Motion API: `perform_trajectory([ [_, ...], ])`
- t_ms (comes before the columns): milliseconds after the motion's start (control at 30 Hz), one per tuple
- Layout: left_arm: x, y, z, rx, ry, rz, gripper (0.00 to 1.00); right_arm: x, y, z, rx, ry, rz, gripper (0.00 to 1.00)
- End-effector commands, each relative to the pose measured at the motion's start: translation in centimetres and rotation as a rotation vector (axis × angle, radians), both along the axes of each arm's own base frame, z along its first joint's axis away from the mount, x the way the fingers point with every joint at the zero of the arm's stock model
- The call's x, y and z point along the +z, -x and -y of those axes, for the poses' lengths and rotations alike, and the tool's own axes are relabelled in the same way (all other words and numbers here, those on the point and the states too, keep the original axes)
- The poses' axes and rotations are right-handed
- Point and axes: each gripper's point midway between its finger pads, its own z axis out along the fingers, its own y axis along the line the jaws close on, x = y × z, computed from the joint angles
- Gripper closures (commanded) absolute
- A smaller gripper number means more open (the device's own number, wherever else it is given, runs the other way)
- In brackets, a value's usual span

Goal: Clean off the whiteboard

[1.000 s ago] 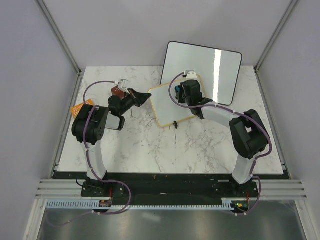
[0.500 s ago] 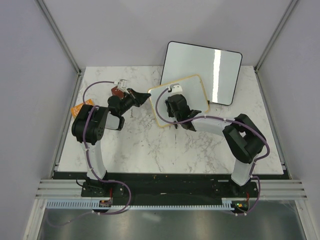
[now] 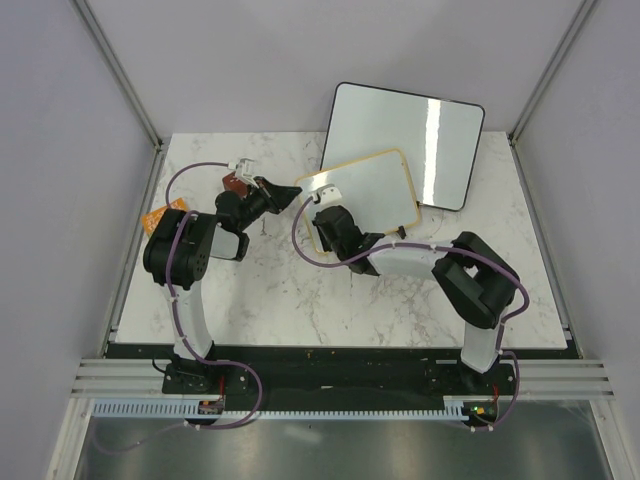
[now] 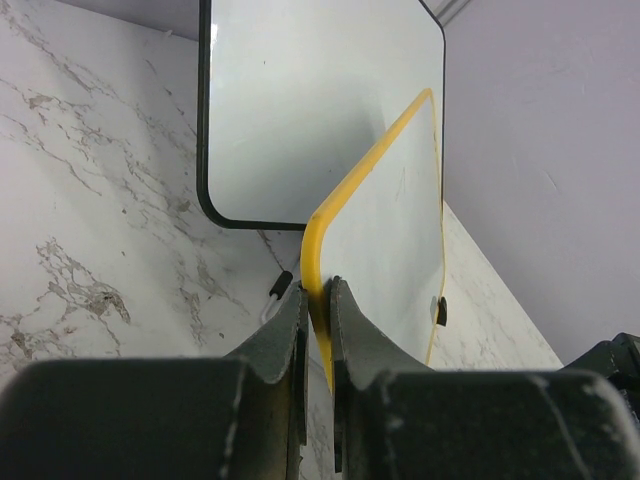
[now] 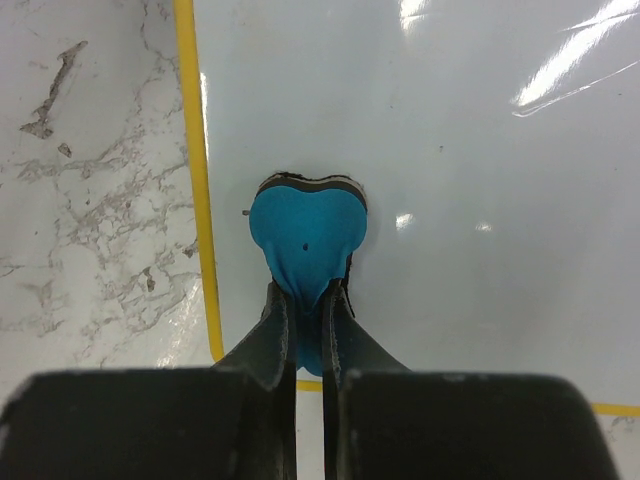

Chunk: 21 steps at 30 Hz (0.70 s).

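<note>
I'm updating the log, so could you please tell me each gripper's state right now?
Left gripper: shut on the whiteboard frame.
Right gripper: shut on the blue eraser.

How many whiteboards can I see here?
2. The yellow-framed whiteboard, mid-table, has a corner pinched by the left hand; the black-framed board sits behind it, at the far edge.

Whiteboard before larger board, overlapping its corner; eraser on whiteboard.
</note>
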Motion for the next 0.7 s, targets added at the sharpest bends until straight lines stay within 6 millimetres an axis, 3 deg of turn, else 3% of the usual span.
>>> perform_trajectory([
  [0, 3.1, 1.9, 1.5, -0.096, 0.003, 0.167, 0.98, -5.8, 2.3, 2.0, 0.023, 0.166, -0.15, 1.0],
  [167, 3.1, 2.0, 1.5, -0.099, 0.002, 0.169, 0.98, -3.3, -0.7, 2.1, -0.037, 0.168, -0.082, 1.0],
  [433, 3.2, 2.3, 1.4, -0.101, -0.011, 0.178, 0.98, 0.9, -6.8, 5.3, -0.153, 0.069, -0.053, 1.0],
  [667, 3.2, 2.4, 1.4, -0.102, -0.011, 0.18, 0.98, 2.7, -9.9, 8.3, -0.214, 0.092, -0.059, 1.0],
])
